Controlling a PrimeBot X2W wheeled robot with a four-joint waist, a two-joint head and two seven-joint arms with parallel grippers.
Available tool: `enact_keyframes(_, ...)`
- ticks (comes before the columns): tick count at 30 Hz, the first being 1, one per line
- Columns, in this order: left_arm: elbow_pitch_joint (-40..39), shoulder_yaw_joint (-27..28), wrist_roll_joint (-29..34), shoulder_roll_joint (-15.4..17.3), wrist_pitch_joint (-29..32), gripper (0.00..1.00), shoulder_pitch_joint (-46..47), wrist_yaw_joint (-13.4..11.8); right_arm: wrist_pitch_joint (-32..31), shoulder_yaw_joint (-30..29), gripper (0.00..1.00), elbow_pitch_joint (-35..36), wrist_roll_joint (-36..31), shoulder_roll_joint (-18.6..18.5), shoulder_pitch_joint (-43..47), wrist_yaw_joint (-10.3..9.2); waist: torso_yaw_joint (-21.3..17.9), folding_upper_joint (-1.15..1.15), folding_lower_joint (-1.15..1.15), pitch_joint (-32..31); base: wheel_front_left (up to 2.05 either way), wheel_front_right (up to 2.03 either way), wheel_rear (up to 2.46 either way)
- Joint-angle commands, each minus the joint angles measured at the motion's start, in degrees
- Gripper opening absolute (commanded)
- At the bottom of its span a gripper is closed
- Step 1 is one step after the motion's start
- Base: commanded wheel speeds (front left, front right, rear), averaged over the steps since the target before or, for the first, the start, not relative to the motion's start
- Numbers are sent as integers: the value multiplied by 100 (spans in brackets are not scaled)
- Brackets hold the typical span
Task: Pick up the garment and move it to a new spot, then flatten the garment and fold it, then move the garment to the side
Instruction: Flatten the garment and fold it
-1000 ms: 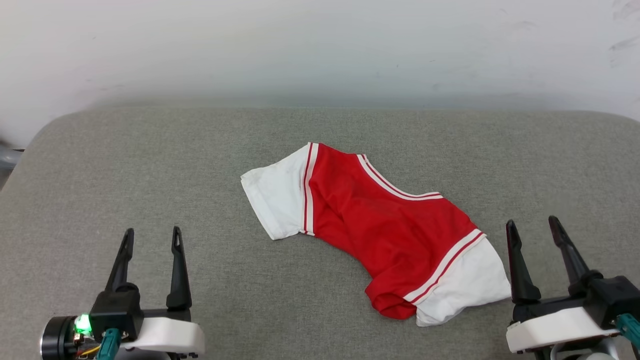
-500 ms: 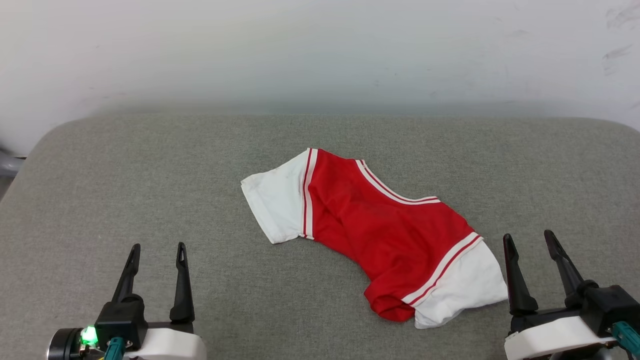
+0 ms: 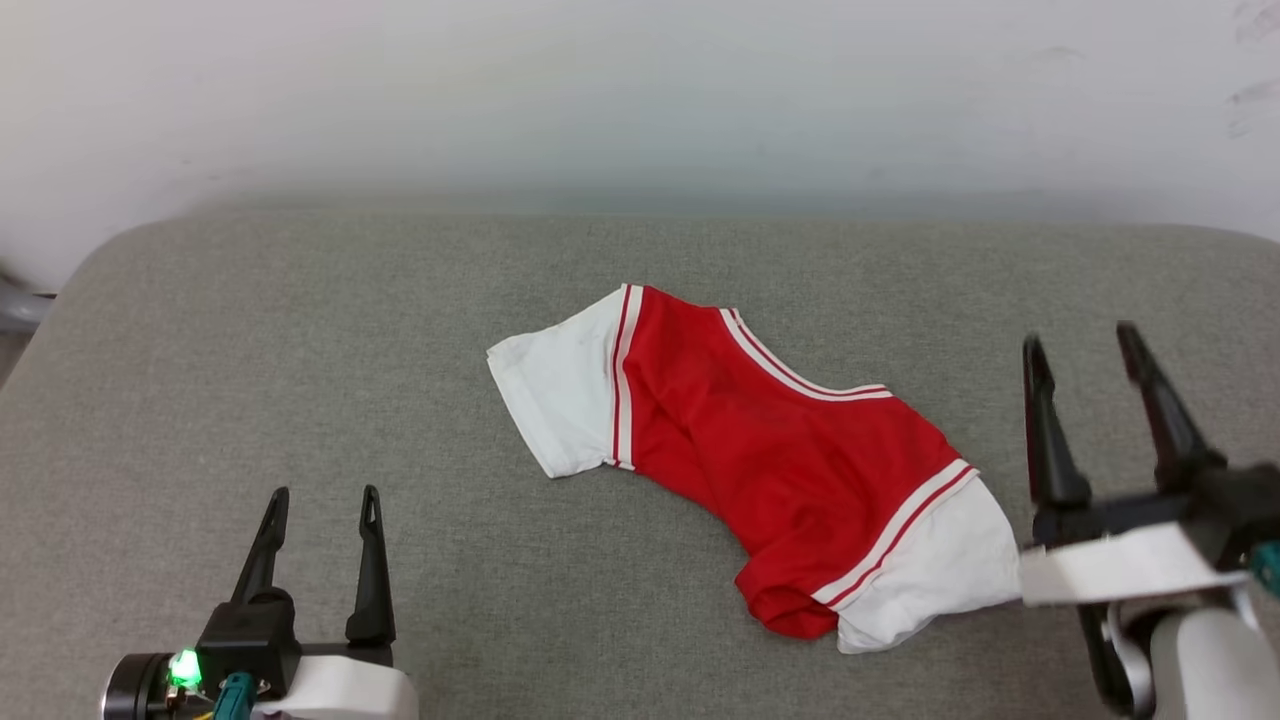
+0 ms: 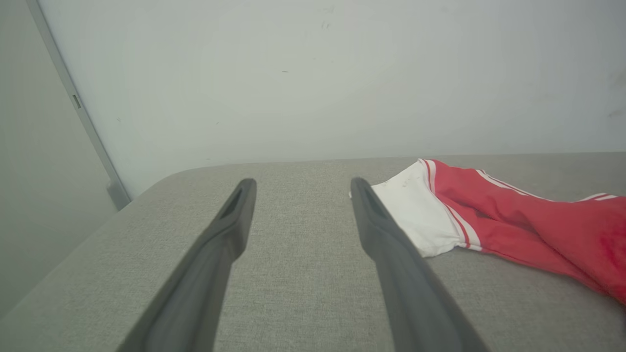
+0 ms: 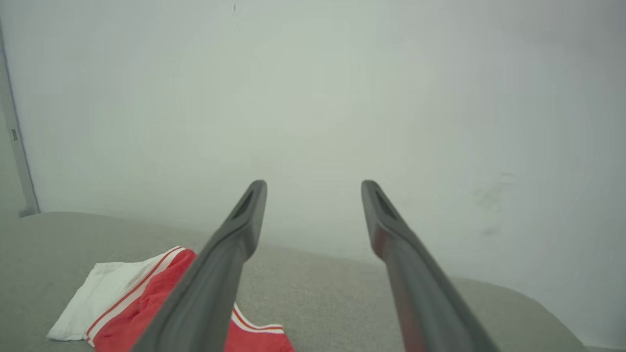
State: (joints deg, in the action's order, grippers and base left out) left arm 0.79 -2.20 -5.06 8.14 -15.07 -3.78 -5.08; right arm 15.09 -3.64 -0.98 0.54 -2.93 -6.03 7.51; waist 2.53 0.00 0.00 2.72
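The garment [image 3: 770, 460], red with white short sleeves and red-and-white stripe trim, lies crumpled in a diagonal band across the middle of the grey cushioned surface [image 3: 300, 330]. Its lettering is hidden. My left gripper [image 3: 321, 492] stands open near the front left, well clear of the cloth. Raised at the right, my right gripper [image 3: 1081, 334] is open and empty, just beyond the lower white sleeve. In the left wrist view the garment [image 4: 489, 215] lies right of the open fingers [image 4: 391, 244]. From the right wrist the garment [image 5: 142, 303] shows low on the left.
A pale wall [image 3: 640, 90] rises behind the far edge of the surface. The surface has rounded corners at far left and far right. A grey metal leg [image 3: 15, 310] shows past the left edge.
My right gripper has lifted and now reaches further up the head view. The left gripper stays low at the front left. The garment has not moved; the head camera shifted slightly.
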Motion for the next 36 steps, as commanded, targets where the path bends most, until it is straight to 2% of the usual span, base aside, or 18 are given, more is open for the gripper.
enact_keyframes(1,-4,26,50,-44,-15,100,97,35,12,35,100,60,-63,-48,-281,-4,45,0,0,76,0,0,0)
enact_keyframes(5,-5,62,93,-106,-15,100,216,114,4,363,100,-264,18,-521,-1026,-4,128,0,0,250,0,0,0)
enact_keyframes(9,8,88,130,-173,-15,100,306,201,-687,955,100,-743,460,-1108,-1865,-5,224,0,0,421,0,0,0)
enact_keyframes(12,-4,111,144,-231,-15,100,404,250,-1528,1470,100,-1007,1071,-1568,-2385,-5,300,0,0,582,0,0,0)
enact_keyframes(17,0,103,176,-302,-15,100,577,319,-3377,2649,100,-1338,2098,-2393,-3013,-5,455,0,0,862,0,0,0)
enact_keyframes(23,10,75,167,-409,-15,100,776,393,-5079,3740,100,-1460,3084,-3132,-3476,-5,669,0,0,1211,0,0,0)
enact_keyframes(29,26,40,143,-467,-15,100,951,414,-5820,4442,100,-1775,3344,-3394,-3891,-5,859,0,0,1541,0,0,0)
enact_keyframes(36,92,4,89,-507,-15,100,1095,448,-6151,5218,100,-2564,3546,-3304,-3741,-1,1022,0,0,1741,0,0,0)
